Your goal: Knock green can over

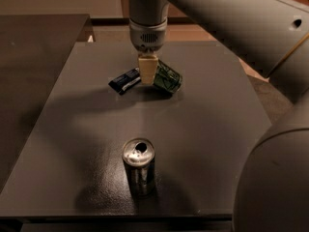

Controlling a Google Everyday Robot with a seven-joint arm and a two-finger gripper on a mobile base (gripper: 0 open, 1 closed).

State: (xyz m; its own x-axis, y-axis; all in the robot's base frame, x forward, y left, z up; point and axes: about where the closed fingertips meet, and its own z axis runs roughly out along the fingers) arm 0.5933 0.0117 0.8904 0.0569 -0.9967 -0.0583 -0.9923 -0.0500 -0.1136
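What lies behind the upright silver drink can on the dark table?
Farther back lie a dark flat packet and a tilted green aluminium can, with the robot's tool between them. The tool covers the can's left edge, so contact there cannot be seen.
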